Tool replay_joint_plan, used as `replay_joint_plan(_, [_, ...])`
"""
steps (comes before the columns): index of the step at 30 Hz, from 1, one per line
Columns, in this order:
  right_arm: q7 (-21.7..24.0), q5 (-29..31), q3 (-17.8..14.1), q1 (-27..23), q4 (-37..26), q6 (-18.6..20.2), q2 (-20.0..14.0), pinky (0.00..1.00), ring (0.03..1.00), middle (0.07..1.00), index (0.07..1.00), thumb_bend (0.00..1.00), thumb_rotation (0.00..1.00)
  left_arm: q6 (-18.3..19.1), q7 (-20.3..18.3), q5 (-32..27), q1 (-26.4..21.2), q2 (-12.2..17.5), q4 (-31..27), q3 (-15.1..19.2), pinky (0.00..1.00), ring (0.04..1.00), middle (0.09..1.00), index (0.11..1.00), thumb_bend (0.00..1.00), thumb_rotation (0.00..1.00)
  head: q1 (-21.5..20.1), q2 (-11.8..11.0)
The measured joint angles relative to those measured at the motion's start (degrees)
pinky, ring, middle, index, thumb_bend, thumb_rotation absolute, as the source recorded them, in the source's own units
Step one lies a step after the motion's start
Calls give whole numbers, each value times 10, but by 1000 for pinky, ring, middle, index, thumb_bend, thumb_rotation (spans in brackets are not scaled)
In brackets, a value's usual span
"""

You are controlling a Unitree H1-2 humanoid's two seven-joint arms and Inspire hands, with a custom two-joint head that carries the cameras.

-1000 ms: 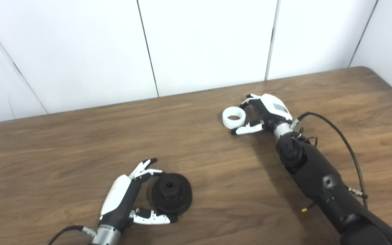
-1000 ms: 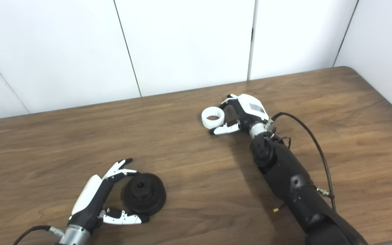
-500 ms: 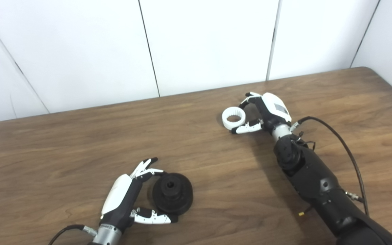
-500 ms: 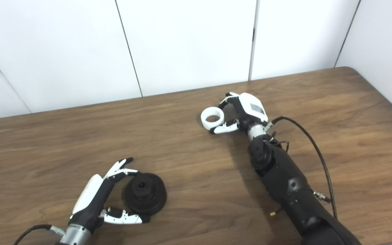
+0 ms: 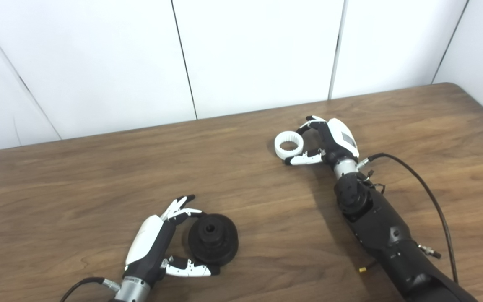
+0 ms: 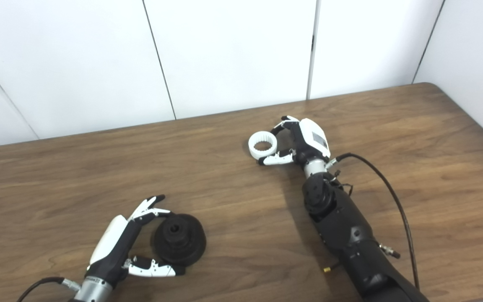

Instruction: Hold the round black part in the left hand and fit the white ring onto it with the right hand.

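Early stage: left hand [image 5: 157, 247] fingers cupped around black pulley-like part [image 5: 213, 244], right hand [image 5: 329, 140] fingers around white toothed ring [image 5: 289, 145]; both parts prob. on bench [image 5: 78, 188], well apart. Lift & fitting left.

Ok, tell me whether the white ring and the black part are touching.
Apart. The left eye view shows the white ring by the right hand, with bare wooden table separating it from the black part.
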Motion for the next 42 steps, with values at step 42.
replay_joint_plan(42, [-19, 39, -47, 82, -169, 8, 58, 715, 809, 797, 481, 521, 135, -4, 0, 1, -3, -1, 5, -2, 945, 985, 953, 600, 882, 188, 4, 5])
